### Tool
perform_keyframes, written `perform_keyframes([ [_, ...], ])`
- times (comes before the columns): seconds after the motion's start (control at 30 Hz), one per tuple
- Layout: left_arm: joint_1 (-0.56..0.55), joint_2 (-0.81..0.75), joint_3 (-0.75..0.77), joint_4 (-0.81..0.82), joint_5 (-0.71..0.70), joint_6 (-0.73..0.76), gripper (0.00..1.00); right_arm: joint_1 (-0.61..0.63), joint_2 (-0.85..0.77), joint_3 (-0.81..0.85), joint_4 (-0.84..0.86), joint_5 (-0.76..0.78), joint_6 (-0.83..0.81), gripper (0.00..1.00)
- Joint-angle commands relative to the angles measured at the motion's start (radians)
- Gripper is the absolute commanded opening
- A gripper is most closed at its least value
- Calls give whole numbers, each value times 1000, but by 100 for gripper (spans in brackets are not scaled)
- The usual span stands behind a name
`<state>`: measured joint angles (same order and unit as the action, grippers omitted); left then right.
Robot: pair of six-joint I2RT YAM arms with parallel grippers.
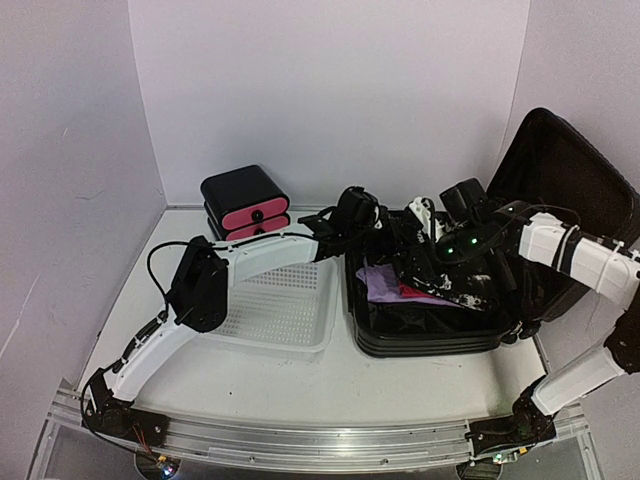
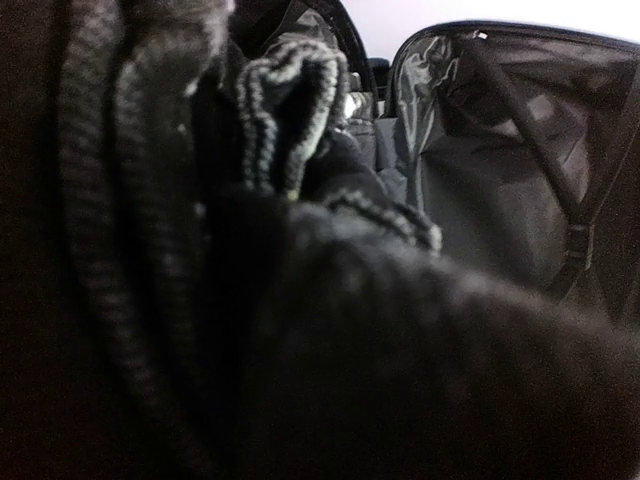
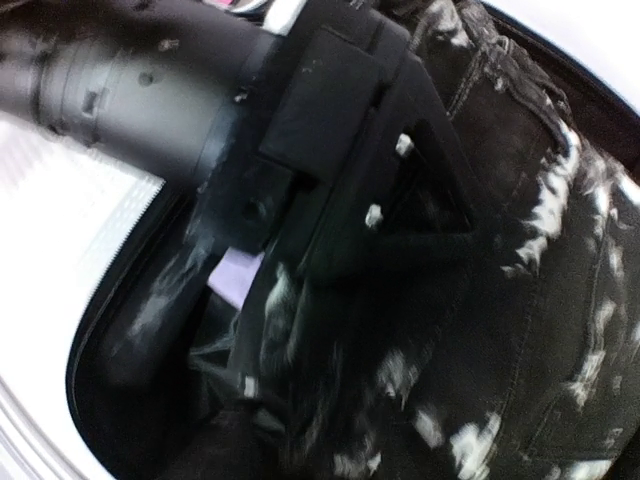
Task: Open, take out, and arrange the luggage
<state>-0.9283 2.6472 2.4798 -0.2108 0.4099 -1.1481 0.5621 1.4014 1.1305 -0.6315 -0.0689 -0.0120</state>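
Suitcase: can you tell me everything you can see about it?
The suitcase is big, black and hard-shelled, with a ribbed front. It lies open on the table, beside the white basket. Its lid stands up, leaning toward the right wall. The lining looks like shiny dark fabric with straps. Inside are a purple cloth, something red and speckled black jeans. The left arm and right arm reach into it.

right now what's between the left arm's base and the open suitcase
The white mesh basket sits there, beside the luggage, with the left arm stretched over it; the top view shows it.
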Motion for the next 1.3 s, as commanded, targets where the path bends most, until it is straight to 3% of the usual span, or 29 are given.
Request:
perform_keyframes([
  [0.0, 7, -150, 1, 34, 24, 133, 0, 8, -140, 118, -127, 99, 118, 68],
  [0.1, 5, -207, -18, 34, 58, 160, 0, 7, -252, 140, -196, 204, 171, 84],
  [0.23, -5, -313, -70, 23, 72, 213, 0, 7, -385, 133, -220, 237, 195, 90],
  [0.53, -7, -525, -253, -4, 189, 241, 0, 7, -427, 109, -268, 270, 209, 92],
  [0.83, 135, -935, -842, -61, 221, 295, 0, 7, -392, 102, -267, 248, 213, 92],
  [0.93, 181, -1036, -969, -96, 216, 326, 0, 7, -369, 104, -258, 227, 218, 92],
  [1.27, 222, -1128, -1040, -294, 229, 434, 0, 7, -329, 94, -237, 195, 236, 92],
])
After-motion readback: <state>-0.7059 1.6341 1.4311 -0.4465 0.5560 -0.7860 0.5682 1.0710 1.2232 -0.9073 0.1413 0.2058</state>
